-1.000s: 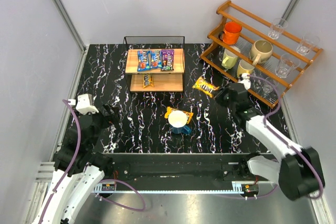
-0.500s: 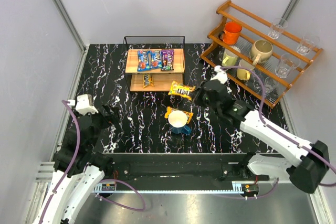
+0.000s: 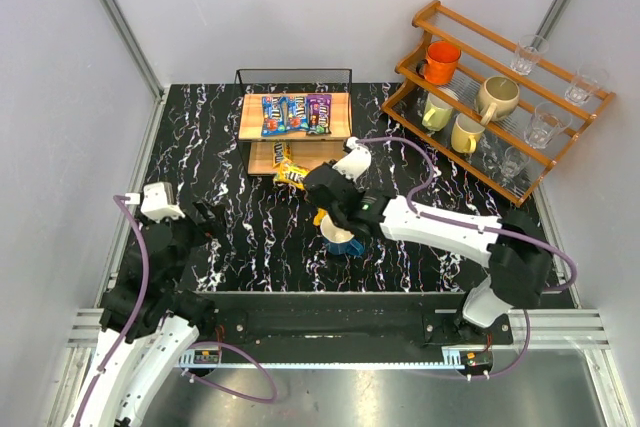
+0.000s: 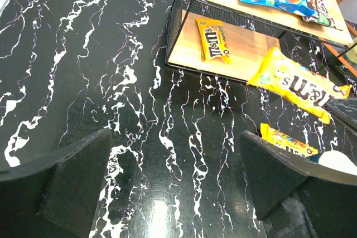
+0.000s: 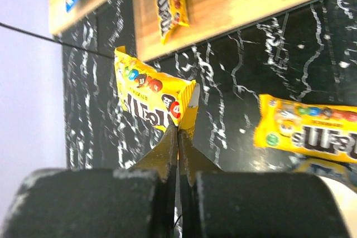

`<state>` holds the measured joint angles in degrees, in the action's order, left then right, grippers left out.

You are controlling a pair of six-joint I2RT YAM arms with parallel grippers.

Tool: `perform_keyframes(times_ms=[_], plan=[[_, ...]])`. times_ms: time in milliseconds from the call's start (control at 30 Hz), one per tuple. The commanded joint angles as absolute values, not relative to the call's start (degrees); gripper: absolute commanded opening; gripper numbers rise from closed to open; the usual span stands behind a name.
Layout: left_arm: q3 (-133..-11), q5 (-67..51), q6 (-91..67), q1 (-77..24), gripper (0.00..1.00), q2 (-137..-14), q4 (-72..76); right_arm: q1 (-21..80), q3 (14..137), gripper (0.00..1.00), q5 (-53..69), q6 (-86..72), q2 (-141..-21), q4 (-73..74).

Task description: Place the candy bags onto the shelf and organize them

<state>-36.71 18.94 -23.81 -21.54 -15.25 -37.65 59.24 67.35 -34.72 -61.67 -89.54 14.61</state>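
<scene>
The shelf (image 3: 340, 130) stands at the back centre. Two blue candy bags (image 3: 283, 114) and a purple one (image 3: 319, 112) lie on its top board. A yellow bag (image 3: 283, 154) lies on the lower board. My right gripper (image 3: 305, 179) is shut on a second yellow bag (image 3: 291, 175), held just in front of the lower board; in the right wrist view it (image 5: 177, 129) pinches that bag's (image 5: 150, 96) edge. A third yellow bag (image 3: 352, 214) lies on the table, partly under a mug (image 3: 340, 230). My left gripper (image 3: 205, 219) is open and empty over bare table at the left (image 4: 175, 182).
A reddish-brown slatted rack (image 3: 470, 162) with mugs and glasses stands at the back right. The blue-and-white mug sits mid-table below the right arm. The black marble table (image 3: 200, 147) is walled at the left, back and right.
My right arm has swung left with the yellow bag, from beside the mug rack across the table to the front of the shelf. The left arm has barely moved.
</scene>
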Motion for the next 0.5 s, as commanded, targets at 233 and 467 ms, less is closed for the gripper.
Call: perform_keyframes(times_ms=[233,467], plan=[[-37.88,22.59,-24.08,-23.38,0.99,-12.83,-35.77,60.03,76.9,0.0,-57.21,-81.82,-103.09,6.33],[-37.97,23.03,-24.26,-23.91,0.99,-12.66,-35.86,59.94,83.4,0.0,-65.47,-81.48,-111.87,0.62]])
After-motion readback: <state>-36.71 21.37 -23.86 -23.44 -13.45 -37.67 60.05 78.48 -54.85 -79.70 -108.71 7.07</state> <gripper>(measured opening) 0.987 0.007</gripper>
